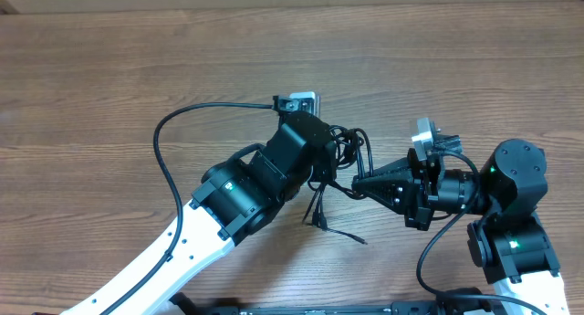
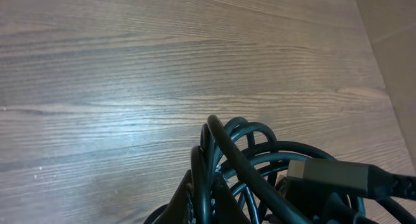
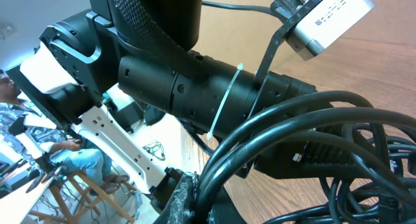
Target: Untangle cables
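The cables (image 1: 349,147) are a knot of thin black loops in the middle of the table, held between both arms. Two loose ends (image 1: 321,215) trail toward the front edge. My left gripper (image 1: 331,162) comes in from the lower left and is shut on a strand of the cables (image 2: 244,152). One strand runs straight up between its fingertips (image 2: 207,188), and a grey plug (image 2: 328,175) lies at the right. My right gripper (image 1: 359,181) reaches in from the right. It is shut on a pair of strands of the cables (image 3: 286,126), which pass between its jaws (image 3: 200,201).
The wooden table (image 1: 109,68) stretches left and back of the knot. The left arm's thicker black wire (image 1: 157,137) arcs out to the left. The left arm's black body (image 3: 195,87) and its wrist camera (image 3: 325,17) fill the right wrist view, close to my right fingers.
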Robot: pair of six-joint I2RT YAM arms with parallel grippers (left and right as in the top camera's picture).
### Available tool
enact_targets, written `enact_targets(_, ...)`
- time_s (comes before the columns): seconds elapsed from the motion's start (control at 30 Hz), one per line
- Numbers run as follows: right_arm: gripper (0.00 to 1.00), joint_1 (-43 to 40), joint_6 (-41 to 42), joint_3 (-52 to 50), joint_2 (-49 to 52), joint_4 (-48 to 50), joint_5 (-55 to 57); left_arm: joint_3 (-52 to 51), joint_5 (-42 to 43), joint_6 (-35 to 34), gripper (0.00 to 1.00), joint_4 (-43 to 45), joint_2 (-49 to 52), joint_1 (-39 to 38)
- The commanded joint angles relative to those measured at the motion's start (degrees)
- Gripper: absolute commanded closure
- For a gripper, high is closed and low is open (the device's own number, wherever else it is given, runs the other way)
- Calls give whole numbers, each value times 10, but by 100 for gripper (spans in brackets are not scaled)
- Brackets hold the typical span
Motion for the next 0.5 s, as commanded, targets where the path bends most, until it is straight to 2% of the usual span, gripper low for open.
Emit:
enact_targets(0.0,96,0,-4,2,-5,9,-24,7,3,87,96,9,-2,0)
enact_targets(0.23,96,0,0,2,-5,9,-17,7,123,266,96,41,-2,0)
enact_targets(0.37,96,-1,0,2,-5,9,-15,7,159,337,96,39,-2,-1)
enact_targets(0.47,96,0,1,2,-5,9,-13,7,173,354,96,35,-2,-1)
